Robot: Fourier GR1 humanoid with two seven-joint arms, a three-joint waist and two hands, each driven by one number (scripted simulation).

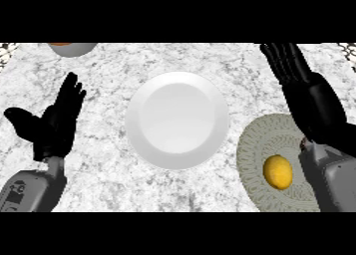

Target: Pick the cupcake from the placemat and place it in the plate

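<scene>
A white plate (177, 119) lies in the middle of the marble counter. To its right is a round pale woven placemat (268, 149), partly covered by my right forearm. On the mat's near part sits a small yellow rounded item, a lemon (277, 172). My right hand (292, 67) stretches up past the mat's far edge with straight fingers, well beyond the lemon and holding nothing. My left hand (52, 122) rests open at the left, fingers up, apart from the plate.
A bowl-like object with an orange inside (72, 48) is cut off by the top edge at the upper left. Dark patterned strips (0, 55) show at both upper corners of the counter.
</scene>
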